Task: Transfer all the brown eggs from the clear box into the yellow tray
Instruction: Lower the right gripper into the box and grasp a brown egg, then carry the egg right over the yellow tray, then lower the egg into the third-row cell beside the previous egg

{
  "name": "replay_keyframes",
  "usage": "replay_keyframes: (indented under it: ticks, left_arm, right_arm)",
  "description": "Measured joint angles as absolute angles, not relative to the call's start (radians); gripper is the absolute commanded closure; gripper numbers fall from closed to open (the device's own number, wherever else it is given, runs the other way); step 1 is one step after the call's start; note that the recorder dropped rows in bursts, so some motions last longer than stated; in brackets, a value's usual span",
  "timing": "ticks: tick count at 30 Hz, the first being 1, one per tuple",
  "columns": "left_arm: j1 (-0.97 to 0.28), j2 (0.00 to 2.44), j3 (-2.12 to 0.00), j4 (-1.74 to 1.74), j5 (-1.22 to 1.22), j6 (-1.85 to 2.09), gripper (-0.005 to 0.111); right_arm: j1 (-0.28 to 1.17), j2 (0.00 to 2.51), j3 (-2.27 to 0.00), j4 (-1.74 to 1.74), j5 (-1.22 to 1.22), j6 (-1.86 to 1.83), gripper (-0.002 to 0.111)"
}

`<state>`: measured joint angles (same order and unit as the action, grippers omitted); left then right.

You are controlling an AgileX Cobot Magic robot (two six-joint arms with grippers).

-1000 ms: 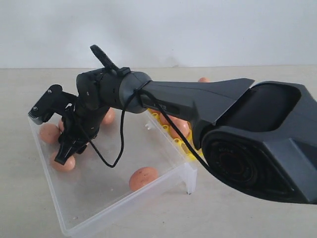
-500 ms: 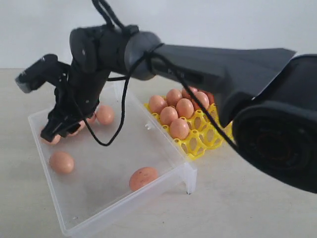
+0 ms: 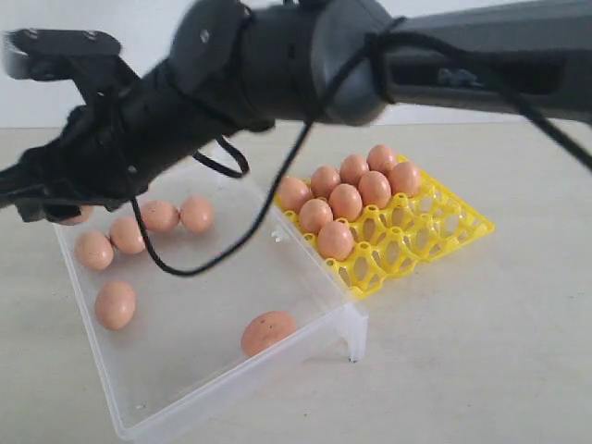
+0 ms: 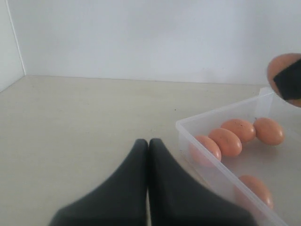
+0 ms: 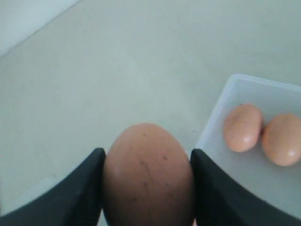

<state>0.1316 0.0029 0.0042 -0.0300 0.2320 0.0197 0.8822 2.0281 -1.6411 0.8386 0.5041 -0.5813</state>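
Your brown eggs (image 3: 268,331) are matte orange (faint dark speckles); the egg tray (image 3: 444,227), centre right, bright yellow; the plastic box (image 3: 199,324) frosted clear.

The right arm (image 3: 305,55) is dark grey with a looping black cable (image 3: 178,272). The left gripper (image 4: 148,140) is smooth black

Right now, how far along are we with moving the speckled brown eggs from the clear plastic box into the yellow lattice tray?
Done: nine speckled brown eggs sit in the yellow lattice tray. In hand: the right gripper holds one egg in the air beside the clear plastic box. Left: six eggs lie in the box, plus placing the held one.
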Motion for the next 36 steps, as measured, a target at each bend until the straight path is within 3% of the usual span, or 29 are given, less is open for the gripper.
replay_keyframes:
  ticks: [7,12,14,17,20,22,25,30,36]
  left_arm:
    - [0.132,0.003,0.004,-0.03,0.232,0.02,0.111]
    - [0.132,0.003,0.004,-0.03,0.232,0.02,0.111]
    - [0.132,0.003,0.004,-0.03,0.232,0.02,0.111]
    - [0.132,0.003,0.004,-0.03,0.232,0.02,0.111]
    - [0.132,0.003,0.004,-0.03,0.232,0.02,0.111]
    - [0.132,0.003,0.004,-0.03,0.232,0.02,0.111]
    - [0.132,0.003,0.004,-0.03,0.232,0.02,0.111]
    - [0.132,0.003,0.004,-0.03,0.232,0.02,0.111]
    - [0.132,0.003,0.004,-0.03,0.232,0.02,0.111]
  right_arm:
    - [0.946,1.671,-0.956,0.949,-0.439,-0.57,0.109]
    - [0.904,1.553,-0.704,1.037,-0.992,-0.482,0.109]
    - [0.797,1.534,-0.672,1.035,-0.955,-0.396,0.109]
    - [0.556,1.554,-0.678,0.761,-0.66,-0.084,0.109]
    - [0.328,1.62,-0.742,-0.108,-0.467,0.491,0.109]
    - [0.191,1.669,-0.804,-0.771,-0.535,0.948,0.109]
    - [0.048,1.758,-0.922,-1.347,-0.879,1.327,0.109]
    - [0.011,1.87,-1.015,-1.664,-1.092,1.457,0.109]
    - [0.092,1.955,-1.024,-1.614,-0.878,1.265,0.109]
